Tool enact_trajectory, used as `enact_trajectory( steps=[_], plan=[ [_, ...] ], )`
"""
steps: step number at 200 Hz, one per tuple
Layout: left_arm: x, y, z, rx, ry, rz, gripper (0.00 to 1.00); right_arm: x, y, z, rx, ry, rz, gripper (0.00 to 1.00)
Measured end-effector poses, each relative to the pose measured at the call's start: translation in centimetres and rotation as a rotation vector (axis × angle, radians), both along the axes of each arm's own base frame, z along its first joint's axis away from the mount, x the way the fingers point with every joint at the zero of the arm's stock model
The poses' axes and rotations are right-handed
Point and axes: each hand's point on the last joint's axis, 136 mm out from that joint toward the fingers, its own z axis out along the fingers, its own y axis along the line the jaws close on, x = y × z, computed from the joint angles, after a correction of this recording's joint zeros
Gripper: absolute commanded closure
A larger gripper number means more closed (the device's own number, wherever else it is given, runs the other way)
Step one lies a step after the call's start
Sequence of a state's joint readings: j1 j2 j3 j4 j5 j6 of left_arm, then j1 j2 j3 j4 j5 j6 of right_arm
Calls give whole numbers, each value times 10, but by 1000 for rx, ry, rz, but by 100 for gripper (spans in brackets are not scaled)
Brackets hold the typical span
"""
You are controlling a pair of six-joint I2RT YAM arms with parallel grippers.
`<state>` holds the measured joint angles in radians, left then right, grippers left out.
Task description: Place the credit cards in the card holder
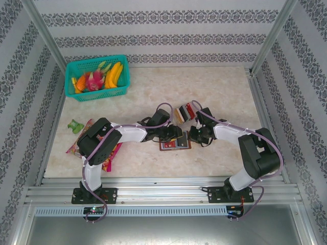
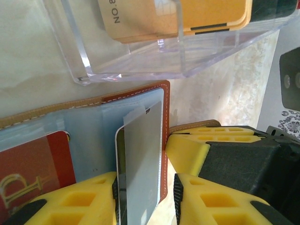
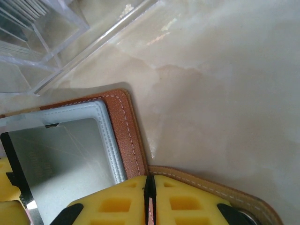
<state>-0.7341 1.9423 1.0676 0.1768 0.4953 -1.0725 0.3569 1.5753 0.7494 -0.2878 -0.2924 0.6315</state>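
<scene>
The brown leather card holder (image 1: 176, 145) lies open on the table between both arms. In the left wrist view a dark credit card (image 2: 140, 154) with a white edge sits partly inside the grey-clear sleeve beside the holder's stitched rim (image 2: 131, 96). My left gripper (image 2: 146, 183) is open around that card: one pad touches it, the other stands apart. A red credit card (image 2: 33, 164) fills the neighbouring sleeve. My right gripper (image 3: 150, 180) is shut on the holder's leather edge (image 3: 124, 122), just beside the shiny card (image 3: 61, 154).
A clear slotted stand (image 1: 185, 112) with tan cards (image 2: 187, 18) stands right behind the holder. A green basket of fruit (image 1: 97, 76) is at the back left. A colourful snack packet (image 1: 110, 153) lies under the left arm, with a small green object (image 1: 76, 125) near it.
</scene>
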Motion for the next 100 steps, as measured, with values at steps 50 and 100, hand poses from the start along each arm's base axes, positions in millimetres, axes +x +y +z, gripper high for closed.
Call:
enact_trajectory(
  steps=[50,100],
  plan=[
    [-3,19,6,105,-35,23,55,-2,-1,12,6,-20,3,80],
    [2,35,46,144,-147,49,53,2,6,36,52,-83,18,78]
  ],
)
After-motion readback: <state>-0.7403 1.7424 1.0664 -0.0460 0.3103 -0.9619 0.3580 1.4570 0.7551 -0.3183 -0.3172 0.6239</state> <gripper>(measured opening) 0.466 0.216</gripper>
